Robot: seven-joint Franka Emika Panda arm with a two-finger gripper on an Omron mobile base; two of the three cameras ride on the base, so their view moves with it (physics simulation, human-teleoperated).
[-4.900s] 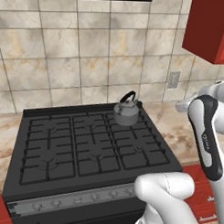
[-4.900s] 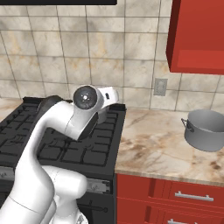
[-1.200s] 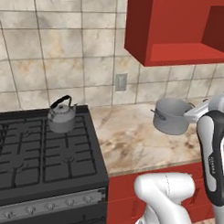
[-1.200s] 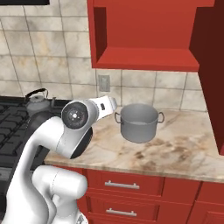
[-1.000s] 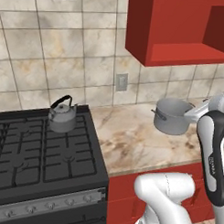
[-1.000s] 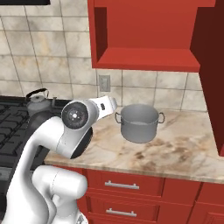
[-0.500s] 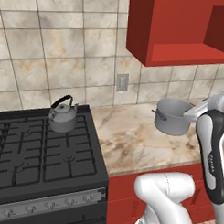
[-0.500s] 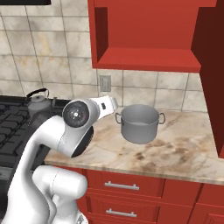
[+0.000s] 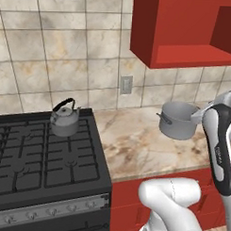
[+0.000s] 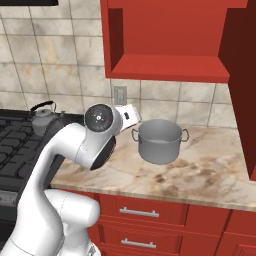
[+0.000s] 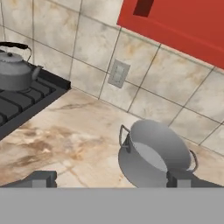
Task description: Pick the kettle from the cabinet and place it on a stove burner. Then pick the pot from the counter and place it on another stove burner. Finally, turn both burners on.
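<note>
- Kettle (image 9: 64, 119) sits on a rear burner (image 9: 65, 134); pot (image 10: 159, 140) waits on the surface (image 10: 200, 175).
- Jaws are wide open, empty; approach the pot's rim from above, centred.

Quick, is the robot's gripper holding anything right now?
Gripper: open and holding nothing; the pot sits on the counter just ahead of it.

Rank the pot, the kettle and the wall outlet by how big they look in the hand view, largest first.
1. pot, though it sits nearest the camera, which enlarges it.
2. kettle, partly cut off at the left edge.
3. wall outlet, clearly smallest.
</note>
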